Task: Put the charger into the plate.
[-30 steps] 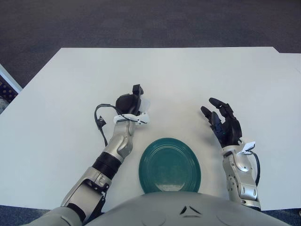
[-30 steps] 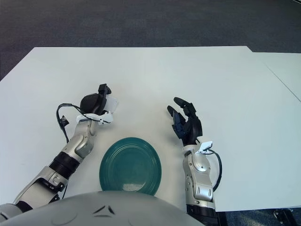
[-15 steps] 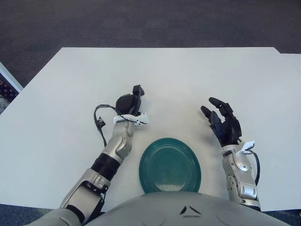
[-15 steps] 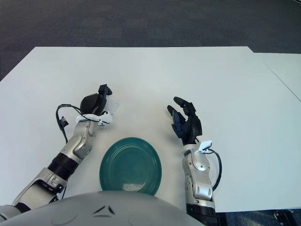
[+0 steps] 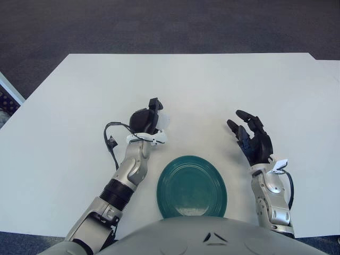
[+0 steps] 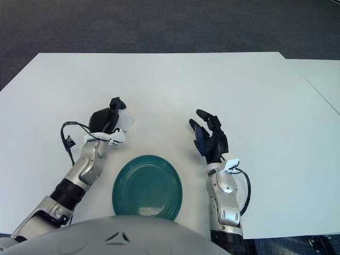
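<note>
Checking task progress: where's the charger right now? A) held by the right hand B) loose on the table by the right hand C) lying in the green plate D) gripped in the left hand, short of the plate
D: the left hand is curled around the white charger beyond the plate, which holds nothing; the right hand is open.
</note>
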You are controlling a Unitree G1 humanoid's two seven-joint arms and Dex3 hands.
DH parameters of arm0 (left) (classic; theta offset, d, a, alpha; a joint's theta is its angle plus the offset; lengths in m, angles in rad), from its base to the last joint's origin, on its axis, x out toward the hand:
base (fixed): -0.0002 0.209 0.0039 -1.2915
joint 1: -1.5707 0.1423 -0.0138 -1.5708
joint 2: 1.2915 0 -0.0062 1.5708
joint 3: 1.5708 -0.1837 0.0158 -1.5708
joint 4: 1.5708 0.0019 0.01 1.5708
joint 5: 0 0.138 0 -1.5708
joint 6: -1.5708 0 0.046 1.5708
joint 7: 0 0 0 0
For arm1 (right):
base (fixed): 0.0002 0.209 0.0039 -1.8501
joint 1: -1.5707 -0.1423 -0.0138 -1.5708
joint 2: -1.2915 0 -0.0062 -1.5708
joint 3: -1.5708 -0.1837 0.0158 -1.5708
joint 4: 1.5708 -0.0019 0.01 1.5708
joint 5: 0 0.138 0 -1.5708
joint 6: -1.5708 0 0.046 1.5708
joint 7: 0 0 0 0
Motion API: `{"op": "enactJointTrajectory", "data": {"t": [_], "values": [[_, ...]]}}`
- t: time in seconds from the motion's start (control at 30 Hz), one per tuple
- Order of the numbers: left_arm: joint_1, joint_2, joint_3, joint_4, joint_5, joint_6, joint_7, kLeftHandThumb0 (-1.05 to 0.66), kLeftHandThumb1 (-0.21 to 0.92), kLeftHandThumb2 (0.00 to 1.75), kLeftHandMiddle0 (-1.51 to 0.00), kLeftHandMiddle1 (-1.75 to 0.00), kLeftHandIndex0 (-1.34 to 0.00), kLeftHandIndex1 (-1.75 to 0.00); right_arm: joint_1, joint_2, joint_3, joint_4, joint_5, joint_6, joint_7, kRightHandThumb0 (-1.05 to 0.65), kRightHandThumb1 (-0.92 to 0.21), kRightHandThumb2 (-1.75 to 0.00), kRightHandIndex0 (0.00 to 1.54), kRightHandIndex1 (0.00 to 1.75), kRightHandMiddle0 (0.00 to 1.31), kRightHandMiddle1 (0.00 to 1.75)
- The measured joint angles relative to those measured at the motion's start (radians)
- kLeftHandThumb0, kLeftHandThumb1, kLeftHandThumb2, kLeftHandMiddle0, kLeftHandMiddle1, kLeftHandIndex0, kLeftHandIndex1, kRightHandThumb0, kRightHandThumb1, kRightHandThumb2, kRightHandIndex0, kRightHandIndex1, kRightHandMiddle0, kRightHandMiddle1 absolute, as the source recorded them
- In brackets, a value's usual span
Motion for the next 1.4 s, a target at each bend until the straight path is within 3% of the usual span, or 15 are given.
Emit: {"op": "enactJointTrajectory", "data": {"t": [0.3,0.93,1.27,1.4], "values": [[0.031,0.019,0.004,-0.221,0.051,0.03,-0.078,0.0,0.02,1.62,-0.85,-1.64,-0.63,-1.75,-0.002,0.0,0.005,0.006,-0.002,0.0,0.0,-0.54,-0.92,-0.46,0.59,0.03,0.19,0.78],[0.126,0.016,-0.046,-0.528,0.261,-0.009,-0.116,0.0,0.05,1.63,-0.79,-1.74,-0.6,-1.75,-0.003,0.008,0.013,0.024,-0.006,0.0,-0.009,-0.54,-0.92,-0.46,0.59,0.02,0.19,0.77],[0.202,-0.019,-0.075,-0.695,0.367,-0.022,-0.272,0.0,0.05,1.63,-0.79,-1.75,-0.59,-1.75,-0.005,0.006,0.016,0.031,-0.011,0.0,-0.009,-0.54,-0.92,-0.48,0.56,0.01,0.19,0.78],[0.244,-0.025,-0.093,-0.782,0.375,-0.031,-0.41,0.0,0.06,1.61,-0.8,-1.73,-0.57,-1.75,-0.005,0.005,0.017,0.031,-0.012,0.0,-0.01,-0.53,-0.92,-0.47,0.56,0.01,0.2,0.79]]}}
